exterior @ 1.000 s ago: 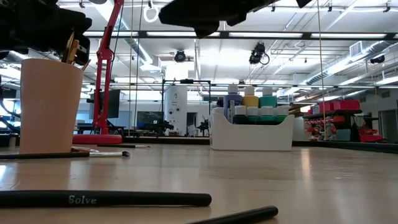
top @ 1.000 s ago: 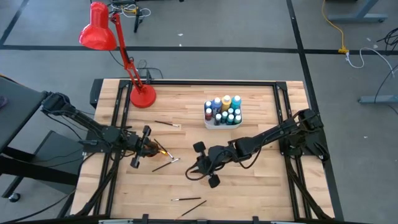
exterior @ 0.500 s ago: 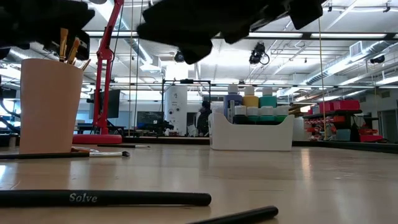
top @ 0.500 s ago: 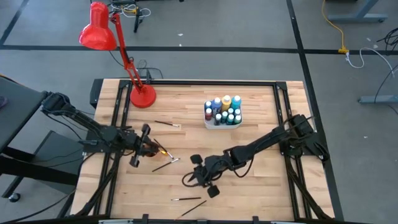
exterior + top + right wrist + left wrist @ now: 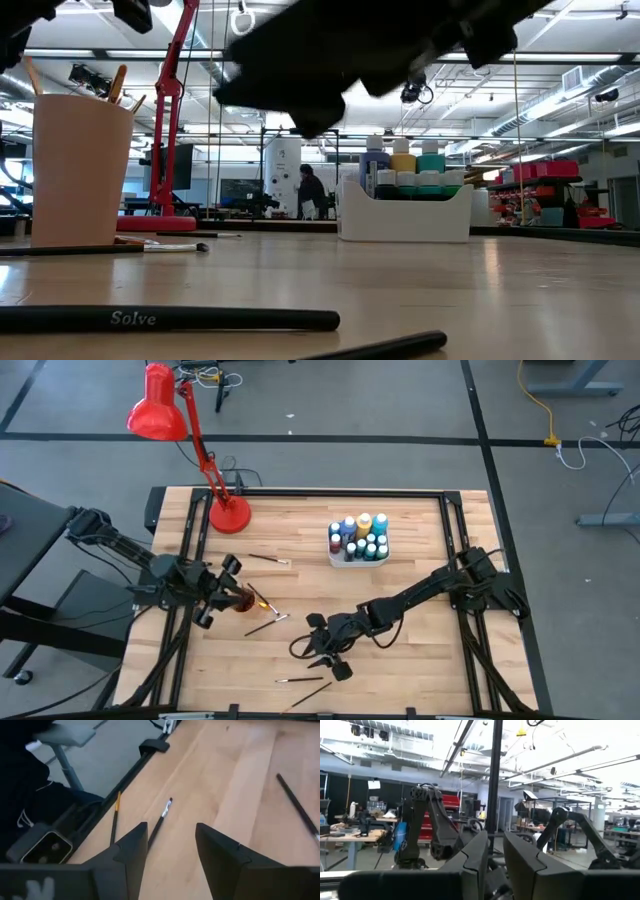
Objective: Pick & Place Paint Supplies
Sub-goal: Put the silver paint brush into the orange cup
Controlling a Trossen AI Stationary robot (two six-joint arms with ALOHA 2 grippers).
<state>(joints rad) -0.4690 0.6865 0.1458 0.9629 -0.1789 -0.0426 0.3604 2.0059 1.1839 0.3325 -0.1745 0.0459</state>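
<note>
Several thin paintbrushes lie flat on the wooden table: one (image 5: 268,560) toward the far side, two (image 5: 266,625) mid-table, two (image 5: 301,680) (image 5: 311,695) near the front edge. An orange cup (image 5: 243,600) holds several more brushes upright. Small paint bottles (image 5: 360,536) stand in a white tray (image 5: 345,560). My left gripper (image 5: 225,594) hovers just left of the cup, tipped upward, its fingers (image 5: 475,857) a narrow gap apart with nothing between them. My right gripper (image 5: 170,855) hangs open and low over the table, slanting down, short of two brushes (image 5: 159,822) (image 5: 115,817).
A red desk lamp (image 5: 228,515) stands at the far left of the table. A black frame rail (image 5: 185,540) runs along the left edge. In the low view a dark brush (image 5: 170,320) lies close in front, and a person (image 5: 310,190) stands far off in the room.
My left gripper has risen off the cup, drawn back toward the table's left edge and tipped its fingers upward. My right gripper has come down and moved toward the near-left of the table, toward the front brushes. The brushes and the cup have stayed put.
</note>
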